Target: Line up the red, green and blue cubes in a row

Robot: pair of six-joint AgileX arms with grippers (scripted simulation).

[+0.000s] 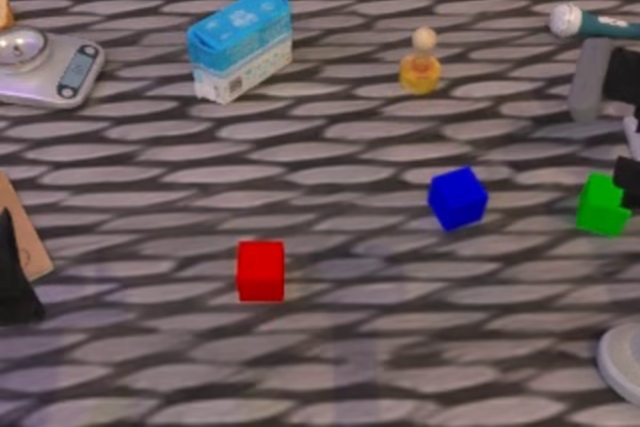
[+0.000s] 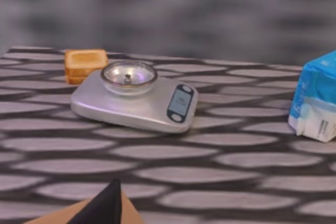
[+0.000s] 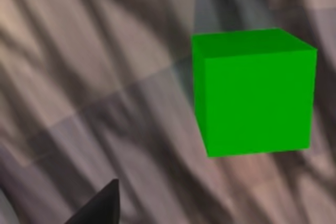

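Note:
The red cube [image 1: 260, 270] sits front and centre on the table. The blue cube [image 1: 458, 197] lies to its right and a little farther back. At the far right rests the green cube [image 1: 603, 205], which fills much of the right wrist view [image 3: 254, 93]. My right gripper [image 1: 628, 185] hovers just over the green cube's right side. It is open and touches nothing; only one dark fingertip [image 3: 102, 205] shows, apart from the cube. My left gripper [image 1: 15, 282] is parked at the left edge, open and empty, with one fingertip [image 2: 110, 203] in its wrist view.
At the back left are a silver kitchen scale [image 1: 50, 67] and a piece of toast [image 2: 85, 64]. A light-blue and white box [image 1: 240, 42] and a small yellow bottle [image 1: 420, 62] stand along the back. A teal microphone [image 1: 590, 19] lies back right. A brown flat piece [image 1: 25, 232] lies by the left gripper.

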